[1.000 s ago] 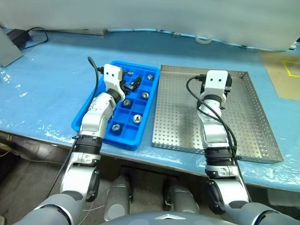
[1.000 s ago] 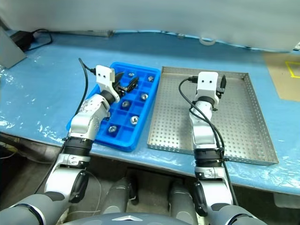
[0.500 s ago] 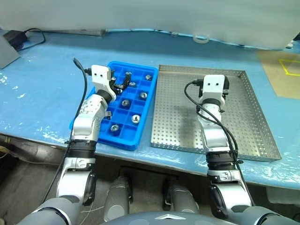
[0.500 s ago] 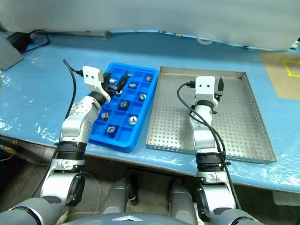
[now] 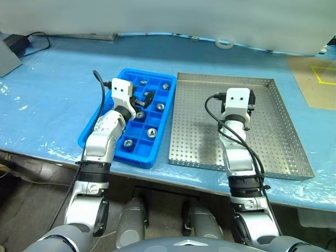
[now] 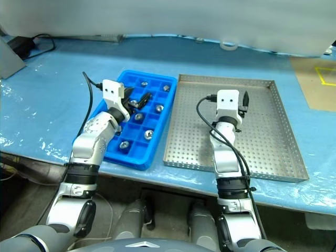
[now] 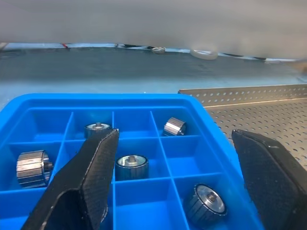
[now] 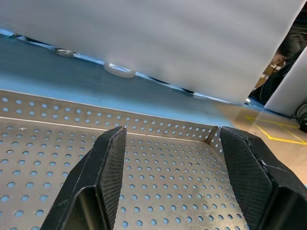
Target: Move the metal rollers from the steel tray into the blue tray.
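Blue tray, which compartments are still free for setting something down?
The blue tray is partly filled: rollers fill only some of its middle and right cells. The steel tray floor is bare all around the right gripper; the left gripper hangs over the blue tray.

blue table cover, tape roll

left arm: reaches forward, forearm angled toward the right
left gripper: black fingers spread wide, nothing between them
right arm: extends straight forward
right gripper: fingers apart, holding nothing, pointing forward, roughly level
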Controlling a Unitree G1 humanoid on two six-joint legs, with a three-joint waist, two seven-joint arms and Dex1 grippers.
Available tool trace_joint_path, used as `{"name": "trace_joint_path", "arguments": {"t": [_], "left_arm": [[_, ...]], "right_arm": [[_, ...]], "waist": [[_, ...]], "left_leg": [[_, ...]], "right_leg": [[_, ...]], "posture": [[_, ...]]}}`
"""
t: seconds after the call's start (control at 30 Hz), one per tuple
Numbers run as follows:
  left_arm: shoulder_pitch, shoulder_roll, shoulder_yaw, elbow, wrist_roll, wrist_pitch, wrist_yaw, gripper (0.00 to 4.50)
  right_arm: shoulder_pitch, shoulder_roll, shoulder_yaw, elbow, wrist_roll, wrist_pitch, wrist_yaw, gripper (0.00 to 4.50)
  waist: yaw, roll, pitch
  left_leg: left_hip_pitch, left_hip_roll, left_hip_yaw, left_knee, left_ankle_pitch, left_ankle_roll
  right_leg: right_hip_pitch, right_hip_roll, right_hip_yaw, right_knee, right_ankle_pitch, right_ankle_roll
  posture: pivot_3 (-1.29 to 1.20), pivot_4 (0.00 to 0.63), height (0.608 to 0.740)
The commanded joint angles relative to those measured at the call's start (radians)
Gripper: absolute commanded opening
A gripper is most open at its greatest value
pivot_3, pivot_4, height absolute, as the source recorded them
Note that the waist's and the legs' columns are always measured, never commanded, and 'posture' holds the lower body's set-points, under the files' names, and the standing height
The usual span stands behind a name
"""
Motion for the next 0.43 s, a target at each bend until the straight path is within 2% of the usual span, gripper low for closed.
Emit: {"name": "trace_joint_path", "arguments": {"t": [0.03, 0.43], "left_arm": [[-0.030, 0.001, -0.003, -0.006, -0.005, -0.011, -0.012, 4.01], [-0.075, -0.011, -0.009, 0.054, 0.002, -0.038, -0.041, 4.01]], "right_arm": [[0.006, 0.000, -0.010, -0.052, -0.020, 0.000, -0.015, 3.19], [-0.011, -0.012, -0.035, -0.051, -0.029, 0.002, -0.026, 3.19]], "waist": [[0.000, 0.000, 0.000], [-0.017, 0.000, 0.000]], "left_leg": [[0.000, 0.000, 0.000, 0.000, 0.000, 0.000], [0.000, 0.000, 0.000, 0.000, 0.000, 0.000]], "right_leg": [[0.000, 0.000, 0.000, 0.000, 0.000, 0.000], [0.000, 0.000, 0.000, 0.000, 0.000, 0.000]], "posture": [[-0.15, 0.150, 0.740], [-0.16, 0.150, 0.740]]}}
